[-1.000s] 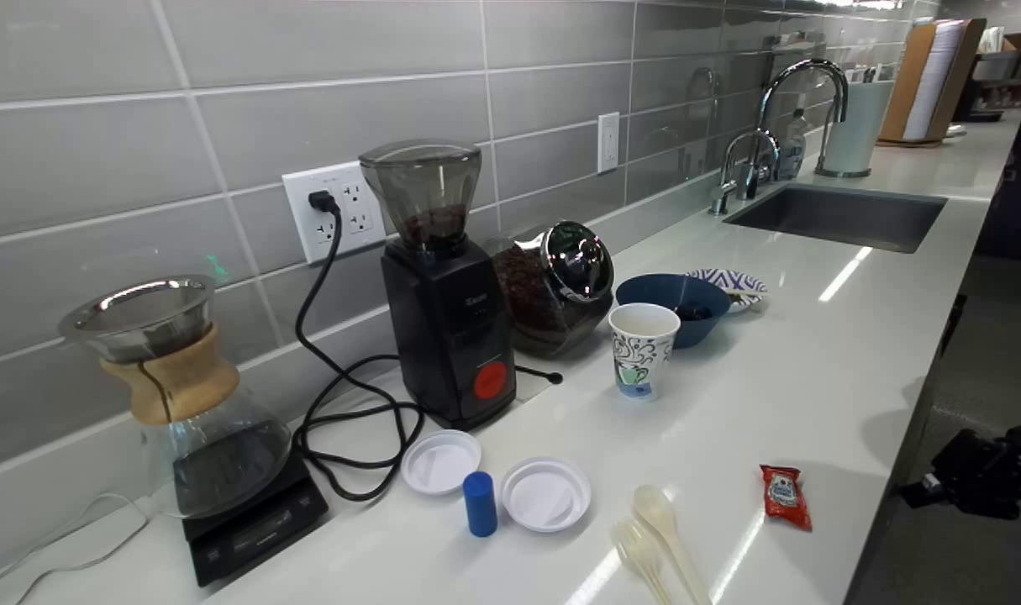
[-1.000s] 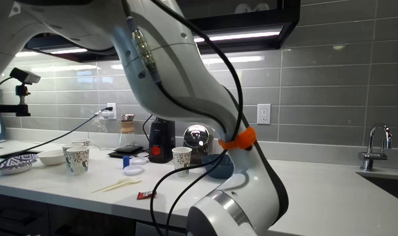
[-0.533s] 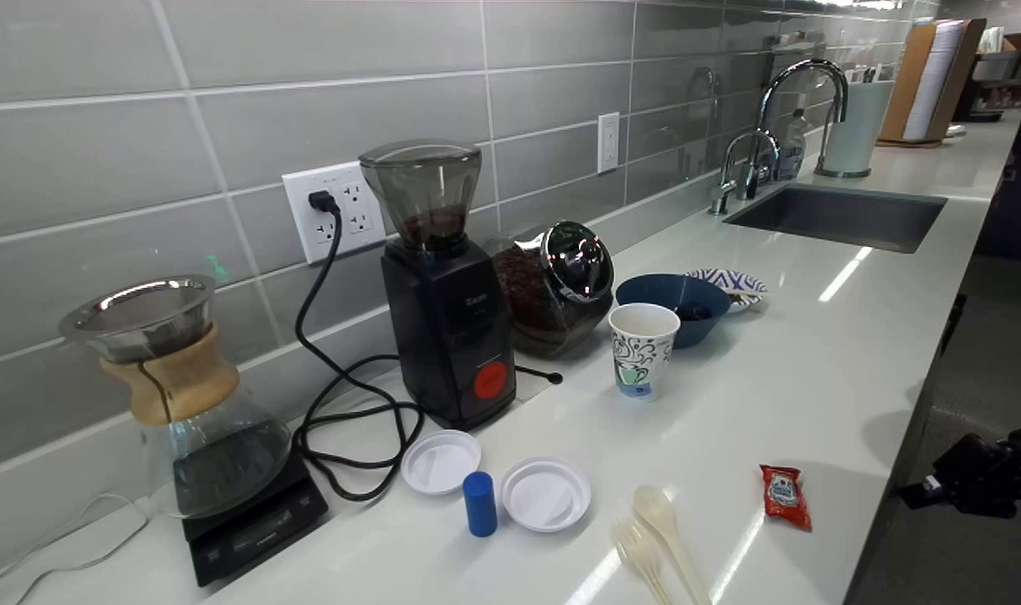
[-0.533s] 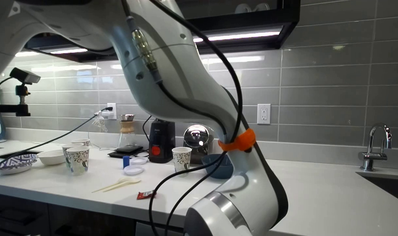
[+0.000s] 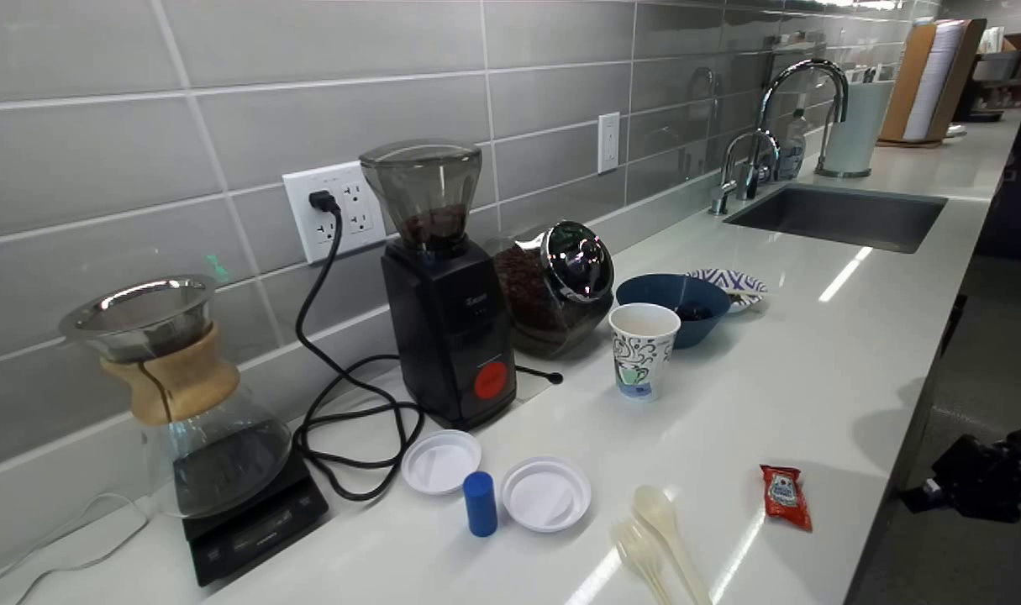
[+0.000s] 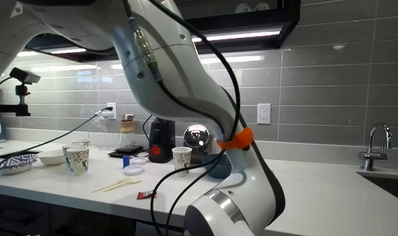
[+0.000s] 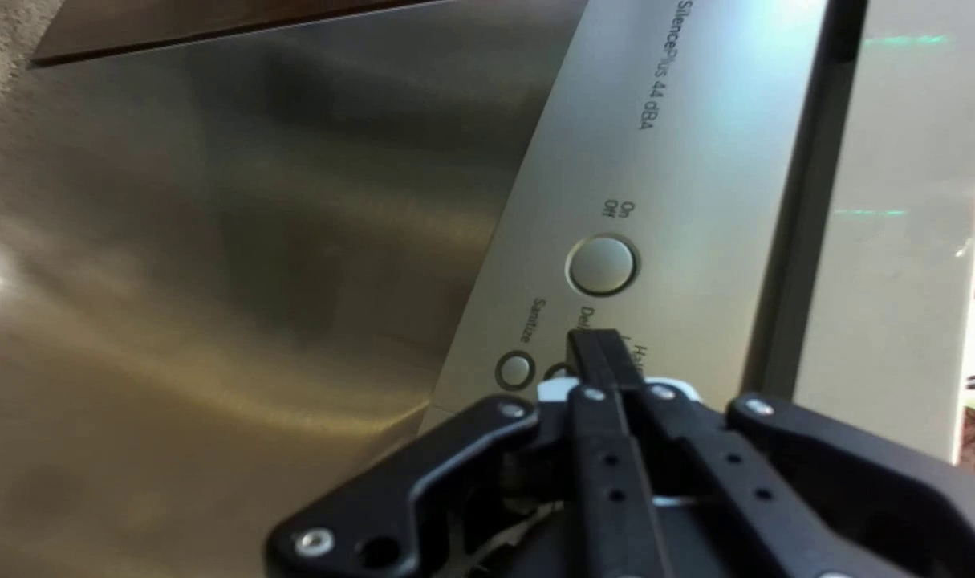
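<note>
- Two black fingers of the gripper (image 7: 603, 343) are pressed together along their length in the wrist view.
- Their tips lie over the control panel (image 7: 696, 201) of a steel dishwasher (image 7: 294, 281); whether they touch it, I cannot tell.
- Near the tips is the round On/Off button (image 7: 603, 265); the smaller Sanitize button (image 7: 516, 370) is just beside them, and another small button (image 7: 560, 371) is partly hidden by a finger.
- The dishwasher sits under the front edge of the worktop (image 5: 821, 370).
- In an exterior view, the gripper shows out past that edge, and a red packet (image 5: 785, 497) lies on the worktop near it.
- A cream spoon (image 5: 671, 538) and a fork (image 5: 639, 550) lie side by side, and a blue cylinder (image 5: 480, 504) stands beside two white lids (image 5: 552, 502).
- A paper cup (image 5: 642, 353) stands upright just beside a blue bowl (image 5: 699, 332); farther back, a black coffee grinder (image 5: 451, 336) stands next to a glass jar (image 5: 565, 319) of dark beans.
</note>
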You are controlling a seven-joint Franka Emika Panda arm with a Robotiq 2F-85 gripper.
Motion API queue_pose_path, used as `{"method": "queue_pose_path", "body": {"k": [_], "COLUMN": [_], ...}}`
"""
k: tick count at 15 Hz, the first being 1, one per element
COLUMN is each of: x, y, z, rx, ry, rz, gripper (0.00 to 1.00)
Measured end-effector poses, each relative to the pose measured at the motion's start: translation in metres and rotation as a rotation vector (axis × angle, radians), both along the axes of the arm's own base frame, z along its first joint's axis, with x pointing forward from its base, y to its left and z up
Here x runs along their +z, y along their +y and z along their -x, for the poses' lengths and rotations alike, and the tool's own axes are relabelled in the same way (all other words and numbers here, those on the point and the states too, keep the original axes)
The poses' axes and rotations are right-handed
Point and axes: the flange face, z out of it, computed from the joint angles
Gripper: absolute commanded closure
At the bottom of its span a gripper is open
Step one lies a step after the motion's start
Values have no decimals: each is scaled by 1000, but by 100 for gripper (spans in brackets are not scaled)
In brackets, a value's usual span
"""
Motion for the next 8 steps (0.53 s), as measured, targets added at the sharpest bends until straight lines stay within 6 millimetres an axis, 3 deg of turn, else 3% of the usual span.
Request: {"method": "queue_pose_path", "body": {"k": [8], "x": [1], "y": [-13], "z": [0], "rx": [-69], "ry": [77], "rz": [67], "gripper": [100]}}
